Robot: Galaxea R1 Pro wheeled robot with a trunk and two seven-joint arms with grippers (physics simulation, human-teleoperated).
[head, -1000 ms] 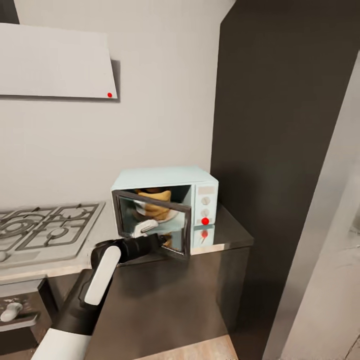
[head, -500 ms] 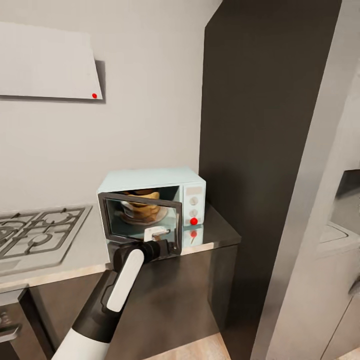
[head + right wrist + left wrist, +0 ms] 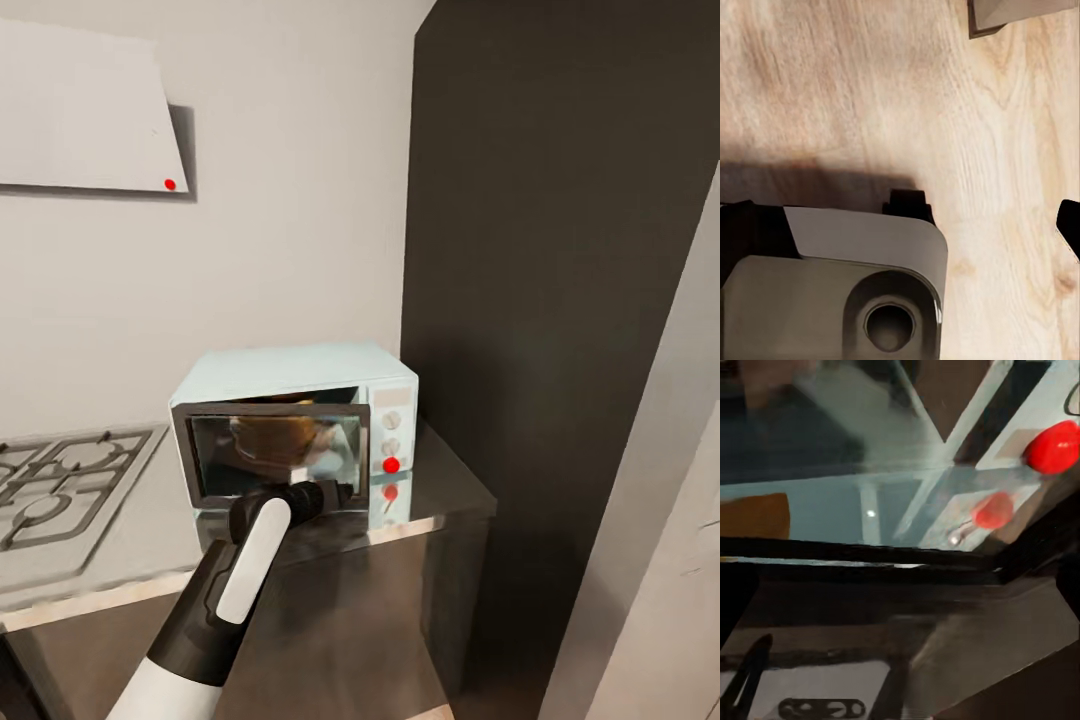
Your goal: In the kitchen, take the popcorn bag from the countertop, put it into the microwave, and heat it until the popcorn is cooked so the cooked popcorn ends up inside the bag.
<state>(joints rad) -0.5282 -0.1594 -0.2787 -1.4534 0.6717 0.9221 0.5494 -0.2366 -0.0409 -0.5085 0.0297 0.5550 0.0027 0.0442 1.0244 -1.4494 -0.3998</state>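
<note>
The pale mint-blue microwave stands on the grey countertop, its red light lit. Its dark glass door is swung almost flat against the front. Behind the glass the tan popcorn bag shows dimly inside the oven. My left gripper rests against the lower edge of the door, with nothing between its spread fingers. In the left wrist view the door glass is very close and the red light sits off to one side. My right gripper hangs open above the wooden floor.
A gas hob lies left of the microwave. A tall dark cabinet rises right beside it. A white hood hangs on the wall above. My own base shows in the right wrist view.
The microwave door has swung from half open to nearly shut, with my left gripper following it in. The head camera has shifted, moving the whole scene.
</note>
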